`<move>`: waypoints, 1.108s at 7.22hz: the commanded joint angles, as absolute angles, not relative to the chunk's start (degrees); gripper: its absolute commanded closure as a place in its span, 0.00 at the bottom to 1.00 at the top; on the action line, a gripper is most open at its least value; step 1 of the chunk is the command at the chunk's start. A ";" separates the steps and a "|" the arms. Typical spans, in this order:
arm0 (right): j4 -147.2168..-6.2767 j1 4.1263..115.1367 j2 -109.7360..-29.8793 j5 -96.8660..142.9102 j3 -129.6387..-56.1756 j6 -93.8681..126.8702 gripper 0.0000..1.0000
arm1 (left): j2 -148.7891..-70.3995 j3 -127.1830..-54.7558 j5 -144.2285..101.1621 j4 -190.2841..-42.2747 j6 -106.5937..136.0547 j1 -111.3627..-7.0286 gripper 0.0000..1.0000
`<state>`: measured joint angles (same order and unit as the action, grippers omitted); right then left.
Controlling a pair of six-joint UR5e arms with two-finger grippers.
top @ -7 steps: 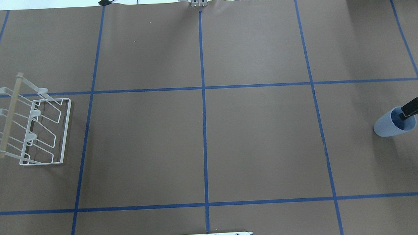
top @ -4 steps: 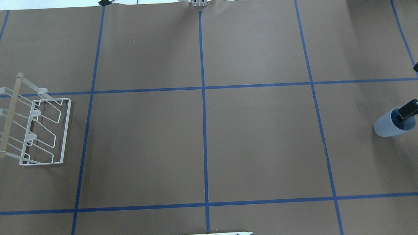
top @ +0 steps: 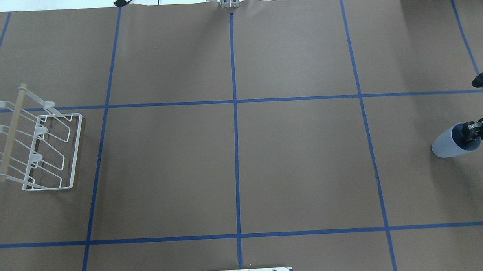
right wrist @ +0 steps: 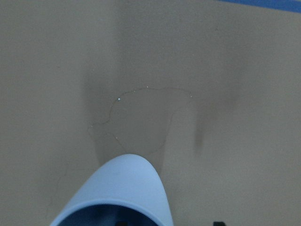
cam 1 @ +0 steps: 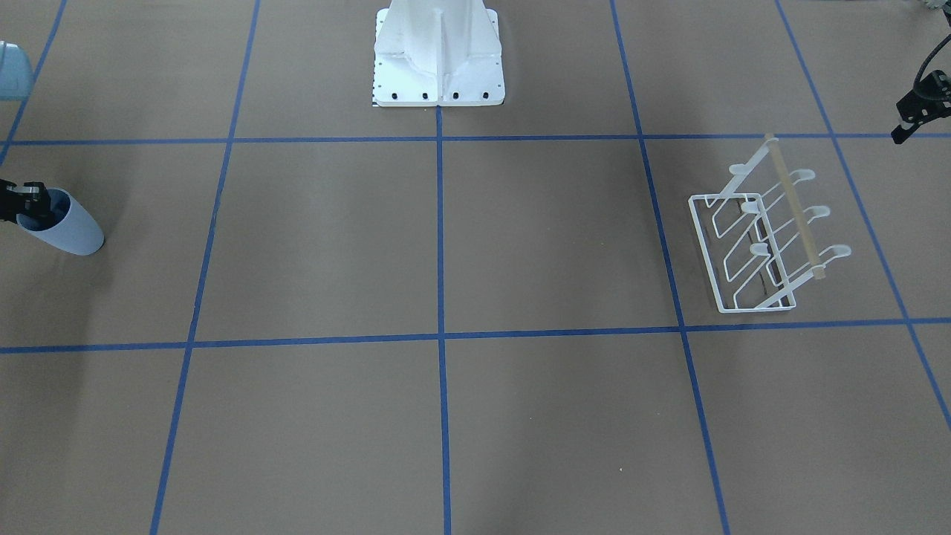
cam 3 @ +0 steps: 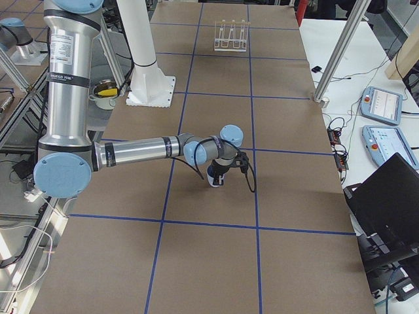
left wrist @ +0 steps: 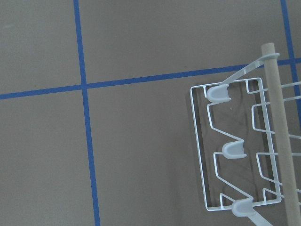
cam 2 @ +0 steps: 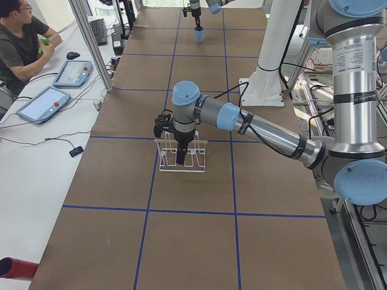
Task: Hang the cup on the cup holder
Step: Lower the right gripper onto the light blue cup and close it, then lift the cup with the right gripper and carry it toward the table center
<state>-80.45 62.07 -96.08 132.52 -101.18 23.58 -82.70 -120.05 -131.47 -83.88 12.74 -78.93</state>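
The light blue cup [top: 446,147] stands upright at the table's far right, and also shows in the front view [cam 1: 70,227] and the right wrist view [right wrist: 124,186]. My right gripper [top: 475,130] is closing on its rim. One finger is inside the cup and the other is outside its wall, apart from it. The white wire cup holder [top: 76,146] with its wooden bar [top: 11,133] stands at the far left with bare prongs. My left gripper [cam 2: 183,151] hovers above the holder [left wrist: 200,155]. I cannot tell whether it is open.
The white robot pedestal [cam 1: 438,59] sits at the middle of the robot's table edge. Blue tape lines grid the brown table. An operator [cam 2: 18,42] sits beside the table with tablets [cam 2: 42,103].
My right gripper has shifted slightly left and lower, and its finger sits deeper in the cup. The cup and the cup holder have not moved.
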 commanded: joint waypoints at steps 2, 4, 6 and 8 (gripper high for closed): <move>-80.59 63.36 -96.15 133.15 -105.88 23.73 1.00 | -82.71 -120.06 -131.57 -83.85 12.74 -78.93 0.02; -80.42 64.86 -94.76 142.50 -108.28 27.82 1.00 | -83.14 -120.15 -131.75 -84.02 14.49 -78.84 0.02; -75.01 64.95 -90.28 149.12 -108.20 39.13 1.00 | -85.76 -120.23 -132.27 -84.46 18.17 -78.66 0.02; -68.76 64.69 -83.97 153.27 -107.93 54.07 1.00 | -89.02 -120.41 -134.47 -86.55 24.14 -78.31 0.02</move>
